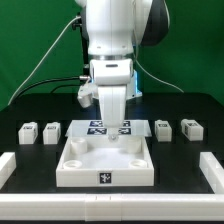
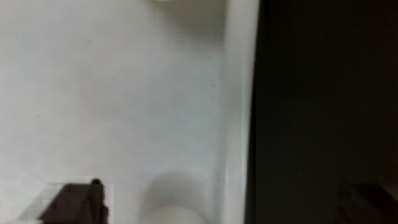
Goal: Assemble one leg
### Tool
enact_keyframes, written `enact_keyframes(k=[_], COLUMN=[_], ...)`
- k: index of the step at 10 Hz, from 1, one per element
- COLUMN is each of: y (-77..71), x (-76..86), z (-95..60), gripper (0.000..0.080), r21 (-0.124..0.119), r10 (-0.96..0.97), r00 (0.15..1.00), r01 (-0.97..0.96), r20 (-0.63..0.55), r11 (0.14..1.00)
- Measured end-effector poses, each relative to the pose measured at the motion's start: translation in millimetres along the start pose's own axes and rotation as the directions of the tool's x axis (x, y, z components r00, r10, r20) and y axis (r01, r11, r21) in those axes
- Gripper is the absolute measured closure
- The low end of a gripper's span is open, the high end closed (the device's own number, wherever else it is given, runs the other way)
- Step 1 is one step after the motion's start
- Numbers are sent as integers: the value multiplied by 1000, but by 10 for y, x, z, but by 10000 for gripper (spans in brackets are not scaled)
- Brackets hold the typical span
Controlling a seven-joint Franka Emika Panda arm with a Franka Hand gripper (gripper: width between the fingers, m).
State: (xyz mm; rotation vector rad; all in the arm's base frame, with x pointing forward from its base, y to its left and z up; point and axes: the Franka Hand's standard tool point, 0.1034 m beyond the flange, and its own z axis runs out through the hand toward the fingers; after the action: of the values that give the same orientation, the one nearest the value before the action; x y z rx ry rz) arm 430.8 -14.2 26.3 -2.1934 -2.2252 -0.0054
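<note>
Several legs lie on the black table in the exterior view, two at the left (image 1: 28, 131) (image 1: 50, 130) and two at the right (image 1: 163, 128) (image 1: 190, 127), each a small white block. The large white tray-like piece (image 1: 80, 168) sits in the middle, a tag on its front wall. My gripper (image 1: 116, 134) hangs low over its far part, apart from every leg. In the wrist view the gripper (image 2: 222, 205) is open and empty. One dark fingertip (image 2: 75, 202) is over the blurred white surface (image 2: 107, 100), the other (image 2: 370, 206) over the dark area. No leg shows there.
The marker board (image 1: 98, 126) lies just behind the tray, partly hidden by the arm. White rails stand at the left (image 1: 8, 166), right (image 1: 212, 172) and front (image 1: 110, 212) of the work area. Cables run behind the arm.
</note>
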Motion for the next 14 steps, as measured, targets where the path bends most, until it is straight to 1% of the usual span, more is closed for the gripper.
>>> enact_keyframes(k=[2, 4, 5, 6, 8, 9, 10, 14], y=[17, 15, 11, 10, 7, 5, 6, 7], x=[14, 32, 24, 21, 18, 18, 16, 16], z=[117, 146, 148, 148, 149, 151, 149, 149], gripper=[150, 150, 291, 291, 583, 583, 739, 742], r21=[16, 22, 23, 23, 23, 24, 23, 23], r10=[4, 14, 16, 17, 17, 17, 18, 18], r00=[1000, 1000, 1000, 1000, 1000, 1000, 1000, 1000], r01=[-3, -14, -16, -16, -17, -17, -18, -18], r20=[-5, -7, -7, -6, -6, -6, -6, -6], r11=[1000, 1000, 1000, 1000, 1000, 1000, 1000, 1000])
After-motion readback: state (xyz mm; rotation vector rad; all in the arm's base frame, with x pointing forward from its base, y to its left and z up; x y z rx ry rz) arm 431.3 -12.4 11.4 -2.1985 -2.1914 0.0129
